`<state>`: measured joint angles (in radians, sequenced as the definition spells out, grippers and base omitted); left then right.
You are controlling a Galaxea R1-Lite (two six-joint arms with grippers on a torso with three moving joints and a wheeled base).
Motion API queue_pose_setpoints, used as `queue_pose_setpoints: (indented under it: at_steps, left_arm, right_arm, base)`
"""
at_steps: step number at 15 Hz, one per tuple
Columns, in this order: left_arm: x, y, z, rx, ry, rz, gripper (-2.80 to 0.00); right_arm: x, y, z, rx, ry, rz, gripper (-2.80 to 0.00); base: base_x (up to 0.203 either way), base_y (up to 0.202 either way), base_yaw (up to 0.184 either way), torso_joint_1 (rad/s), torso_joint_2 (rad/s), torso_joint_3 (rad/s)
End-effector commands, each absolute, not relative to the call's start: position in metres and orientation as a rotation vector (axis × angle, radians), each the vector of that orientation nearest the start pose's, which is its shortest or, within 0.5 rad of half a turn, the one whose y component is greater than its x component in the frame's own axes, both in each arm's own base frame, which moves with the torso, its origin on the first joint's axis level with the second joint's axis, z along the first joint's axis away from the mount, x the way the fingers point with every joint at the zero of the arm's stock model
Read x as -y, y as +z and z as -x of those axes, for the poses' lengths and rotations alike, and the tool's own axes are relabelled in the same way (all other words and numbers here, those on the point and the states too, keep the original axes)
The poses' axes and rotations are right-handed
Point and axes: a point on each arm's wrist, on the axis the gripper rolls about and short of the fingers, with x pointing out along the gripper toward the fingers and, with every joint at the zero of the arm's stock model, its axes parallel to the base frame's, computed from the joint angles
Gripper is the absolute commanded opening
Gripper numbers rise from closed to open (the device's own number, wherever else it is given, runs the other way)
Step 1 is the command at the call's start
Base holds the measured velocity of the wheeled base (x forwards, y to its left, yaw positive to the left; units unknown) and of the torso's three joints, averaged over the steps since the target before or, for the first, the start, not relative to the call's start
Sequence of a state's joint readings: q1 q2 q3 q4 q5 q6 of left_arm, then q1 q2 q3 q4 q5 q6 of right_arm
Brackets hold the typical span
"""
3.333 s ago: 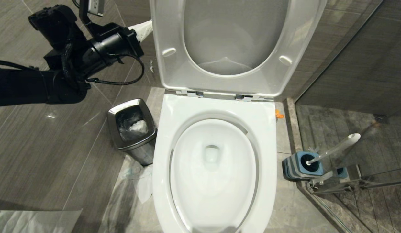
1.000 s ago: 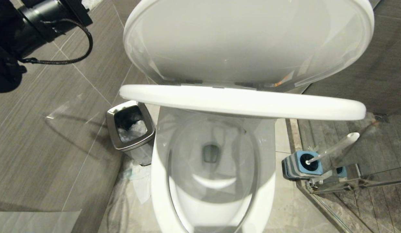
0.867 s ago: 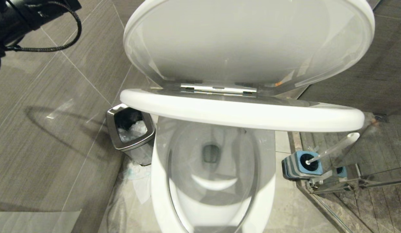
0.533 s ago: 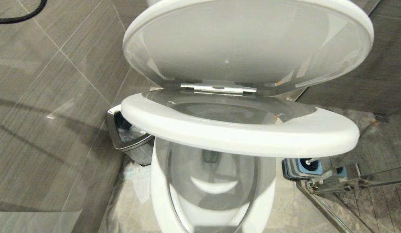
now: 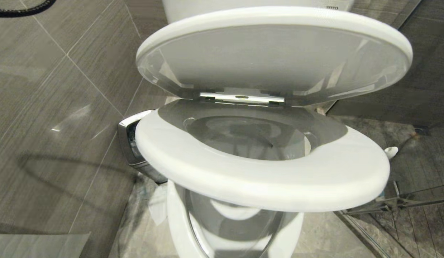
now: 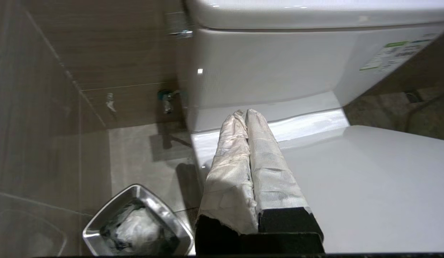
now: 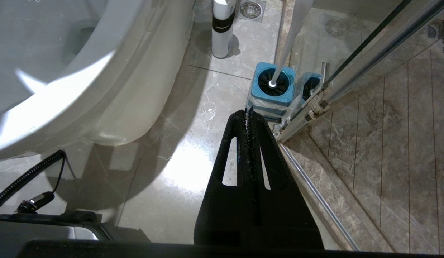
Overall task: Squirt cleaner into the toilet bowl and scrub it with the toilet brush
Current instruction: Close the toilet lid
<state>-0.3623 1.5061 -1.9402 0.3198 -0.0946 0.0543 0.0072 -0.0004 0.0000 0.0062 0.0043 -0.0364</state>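
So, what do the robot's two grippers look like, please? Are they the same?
No. The left gripper has two long fingers wrapped in creased white cloth-like tape, with black showing at the base. The right gripper is bare black: two flat tapered fingers, each with a long slot, and a toothed inner edge. A black coiled cable runs beside the right arm, and another black cable shows in the head view.

Bright overhead light glares off the glossy seat (image 5: 265,179) and floor (image 7: 178,172); soft shadows fall beneath, focus stays sharp.
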Motion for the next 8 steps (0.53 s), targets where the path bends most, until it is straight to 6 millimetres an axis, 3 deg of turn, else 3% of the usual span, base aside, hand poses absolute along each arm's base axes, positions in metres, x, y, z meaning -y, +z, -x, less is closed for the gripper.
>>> queue_pose_setpoints:
  at_steps: [1,3,8]
  left_arm:
    - [0.096,0.454,-0.180,0.130,-0.513,-0.033,-2.80]
    - [0.110,0.452,-0.173,0.117,-0.521,-0.067,-2.80]
    - [0.109,0.451,-0.156,0.136,-0.549,-0.249,-2.80]
  right_arm:
    - [0.000,0.074,0.023,-0.007,0.012,0.037,-2.80]
    - [0.000,0.075,0.023,-0.007,0.012,0.037,-2.80]
    - [0.000,0.074,0.023,-0.007,0.012,0.037,-2.80]
  base:
    - [0.000,0.000,0.000,0.000,0.00,0.000]
    - [0.000,0.000,0.000,0.000,0.00,0.000]
    - [0.000,0.000,0.000,0.000,0.00,0.000]
